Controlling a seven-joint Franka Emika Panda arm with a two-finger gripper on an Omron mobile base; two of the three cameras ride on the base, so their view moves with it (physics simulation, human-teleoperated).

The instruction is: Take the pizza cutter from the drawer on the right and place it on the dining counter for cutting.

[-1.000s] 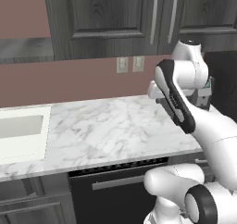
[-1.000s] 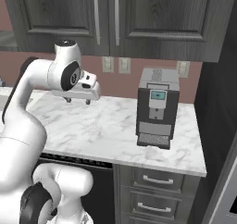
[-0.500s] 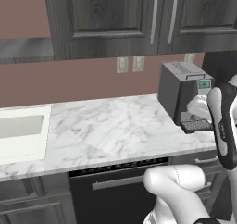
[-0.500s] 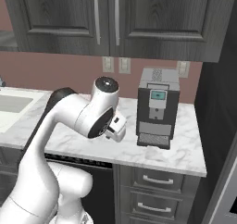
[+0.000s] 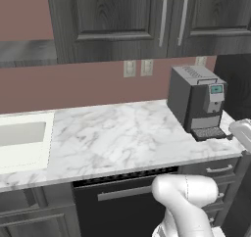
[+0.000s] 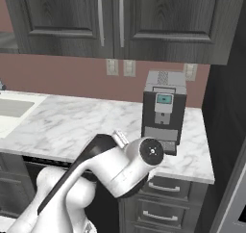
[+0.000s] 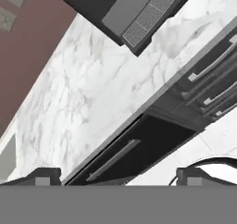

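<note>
Gripper (image 7: 118, 176) stands wide apart and empty, tilted over the marble worktop (image 7: 92, 102). The pizza cutter is presumably inside the shut drawers (image 6: 163, 187) beneath the coffee machine (image 6: 164, 110). Judged light, rigid, sharp-wheeled; grasp the handle.

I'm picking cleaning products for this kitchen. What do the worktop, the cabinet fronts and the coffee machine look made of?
The worktop looks like polished white marble: grey veins run through it. The cabinet fronts look like dark-stained wood: grain lines show, with slim metal-looking handles. The coffee machine looks like matt dark plastic with a grey, possibly metal, front panel; hard to tell.
</note>
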